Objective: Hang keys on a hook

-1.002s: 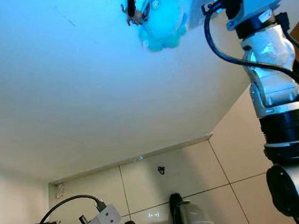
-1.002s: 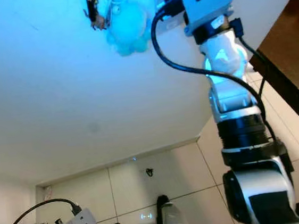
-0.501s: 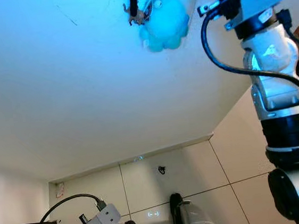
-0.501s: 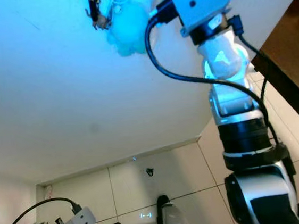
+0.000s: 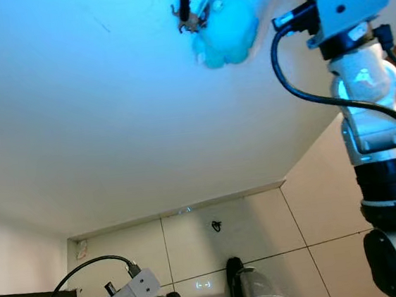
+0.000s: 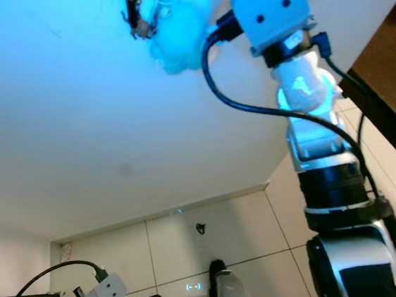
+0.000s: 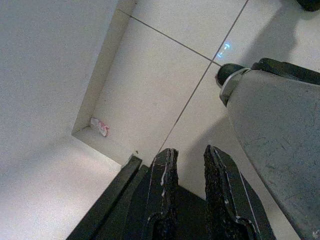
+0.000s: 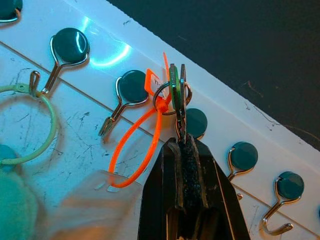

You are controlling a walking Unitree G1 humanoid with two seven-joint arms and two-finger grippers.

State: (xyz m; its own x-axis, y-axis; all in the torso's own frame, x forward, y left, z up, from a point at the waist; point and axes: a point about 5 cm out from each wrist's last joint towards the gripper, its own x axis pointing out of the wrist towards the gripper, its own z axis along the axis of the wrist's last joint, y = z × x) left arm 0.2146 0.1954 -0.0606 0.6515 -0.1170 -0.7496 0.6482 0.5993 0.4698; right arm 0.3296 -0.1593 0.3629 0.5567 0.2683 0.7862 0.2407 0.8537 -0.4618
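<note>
While the right arm reaches high up the white wall, the right gripper (image 8: 184, 145) stays clamped on the keys (image 8: 176, 97), whose ring sits by a hook (image 8: 129, 95), an orange tag loop (image 8: 137, 145) trailing toward 7 o'clock. Since half a second ago, the view has drifted; the teal plush (image 5: 227, 33) now sits further toward 3 o'clock. Hanging low, the left gripper (image 7: 189, 170) keeps its fingers slightly apart.

One bunch of keys (image 8: 176, 97), one orange tie (image 8: 134, 150), one pale green ring (image 8: 31, 125), one fluffy blue toy (image 5: 227, 33), two grippers.
</note>
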